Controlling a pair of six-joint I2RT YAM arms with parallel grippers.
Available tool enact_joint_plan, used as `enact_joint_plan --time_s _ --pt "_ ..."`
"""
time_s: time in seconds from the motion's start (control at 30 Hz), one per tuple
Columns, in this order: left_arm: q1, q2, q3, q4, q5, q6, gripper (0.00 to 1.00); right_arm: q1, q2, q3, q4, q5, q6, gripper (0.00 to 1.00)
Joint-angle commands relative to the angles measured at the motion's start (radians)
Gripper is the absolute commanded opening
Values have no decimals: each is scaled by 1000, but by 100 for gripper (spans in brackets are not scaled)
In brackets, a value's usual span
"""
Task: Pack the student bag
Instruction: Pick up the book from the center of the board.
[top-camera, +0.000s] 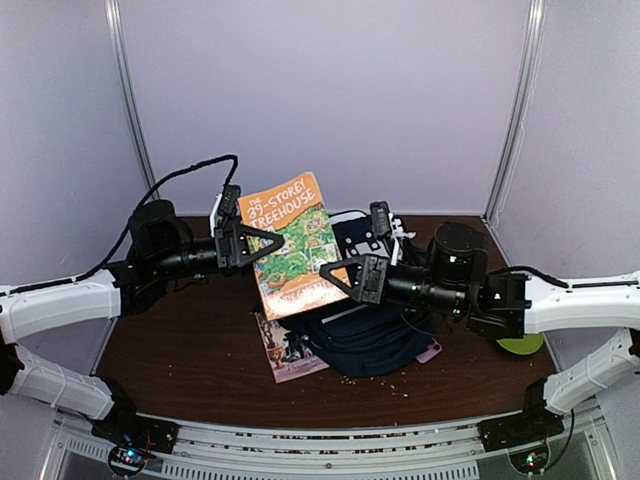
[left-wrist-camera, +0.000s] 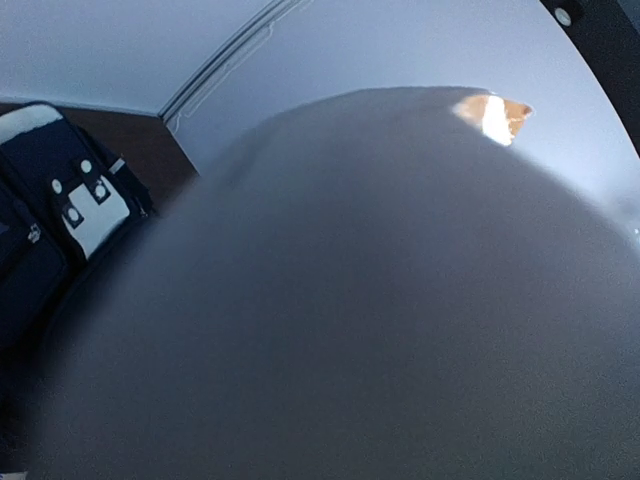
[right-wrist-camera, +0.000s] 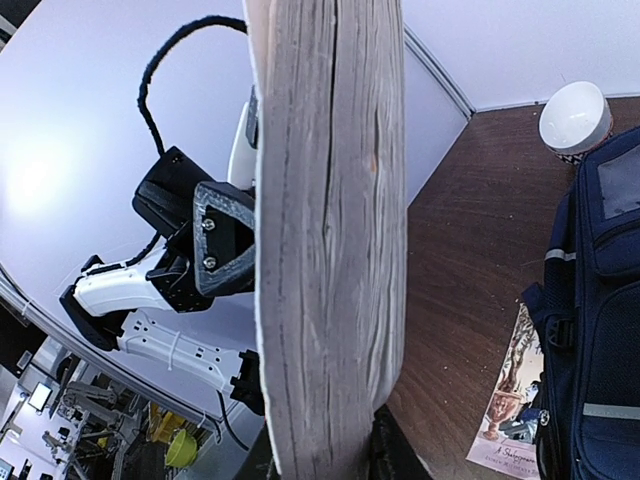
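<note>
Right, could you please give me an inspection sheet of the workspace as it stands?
Surface: dark brown table, crumbs scattered at front.
Job's things: student bag lying centre; orange book held upright above it.
Clutter: second book beside bag, pink item, green object, white bowl.
Claws: right claw shut on orange book; left claw at its other edge, grip unclear.
Cables: black cable loops behind left arm.
Surroundings: pale wall panels.

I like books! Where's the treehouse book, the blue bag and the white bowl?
treehouse book (top-camera: 290, 245), top view, cover middle.
blue bag (top-camera: 368, 340), top view, dark fabric.
white bowl (right-wrist-camera: 575, 115), right wrist view, outer wall.
</note>
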Motion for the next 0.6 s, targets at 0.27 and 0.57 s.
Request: enact_joint_plan --time_s 0.27,0.57 --pt "-13 -107 69 28 8 84 0 0 -109 46 -124 114 -119 71" --pt "-13 -185 131 -25 47 144 0 16 -159 46 -93 49 -60 100"
